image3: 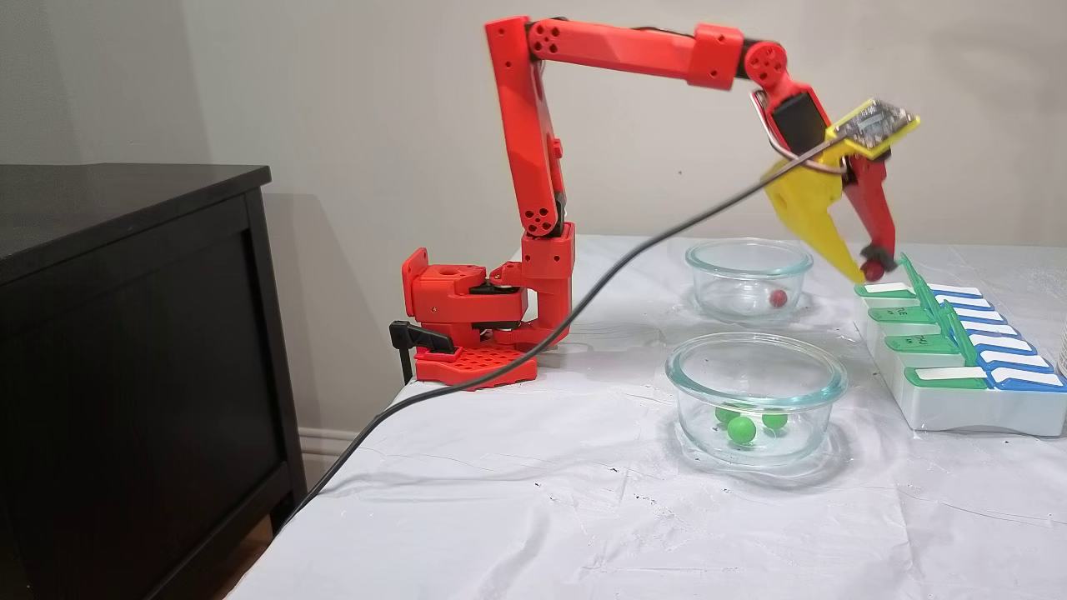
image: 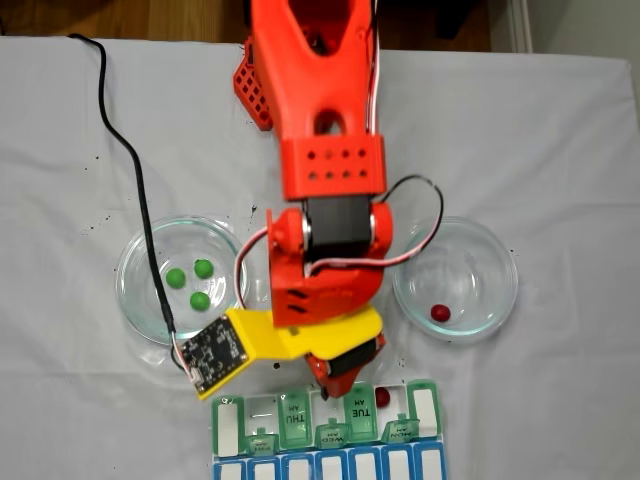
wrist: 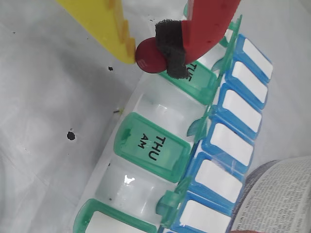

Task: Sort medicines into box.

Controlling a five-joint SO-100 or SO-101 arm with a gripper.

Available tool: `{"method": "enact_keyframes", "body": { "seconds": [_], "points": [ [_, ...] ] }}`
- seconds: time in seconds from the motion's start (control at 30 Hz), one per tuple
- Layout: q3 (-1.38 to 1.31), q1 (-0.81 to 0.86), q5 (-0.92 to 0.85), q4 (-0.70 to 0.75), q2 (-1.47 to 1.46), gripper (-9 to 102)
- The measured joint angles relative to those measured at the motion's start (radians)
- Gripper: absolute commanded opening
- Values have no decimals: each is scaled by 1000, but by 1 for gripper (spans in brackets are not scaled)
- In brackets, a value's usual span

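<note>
Presently, one orange-red arm (image3: 533, 150) is recorded reaching out over a white-covered table (image3: 517, 500); its claw (wrist: 148, 57) is pinched on a dark red ball (wrist: 147, 59), held between the yellow finger (wrist: 104, 24) and the red finger's black pad (wrist: 171, 43), just above the pill organizer (wrist: 160, 160); in the wrist view the ball hangs at the outer edge of the green row, beside the closed lid lettered TUE (wrist: 194, 80); whether it touches the organizer cannot be told.

Pill organizer: one row of translucent green lids, one row of blue (wrist: 243, 111); a lid lettered THU AM (wrist: 150, 145) is shut, with open clear compartments on either side of it; in a fixed view, a second dark red ball (image: 382, 396) is seen lying in an open compartment next to the TUE lid.

Glass dishes, two: the left one in a fixed view (image: 135, 290) holds three green balls (image: 203, 268); the right one (image: 500, 290) holds one dark red ball (image: 440, 313); both stand near the organizer, apart from it.

Black cable (image: 125, 160): laid across the table and over the left dish to the board by the wrist.
</note>
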Motion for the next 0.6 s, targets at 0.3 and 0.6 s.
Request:
{"method": "enact_keyframes", "body": {
  "seconds": [0.3,0.6],
  "points": [
    [0,-2,0,-83,-54,0],
    [0,-8,0,-193,-127,0]
  ]
}}
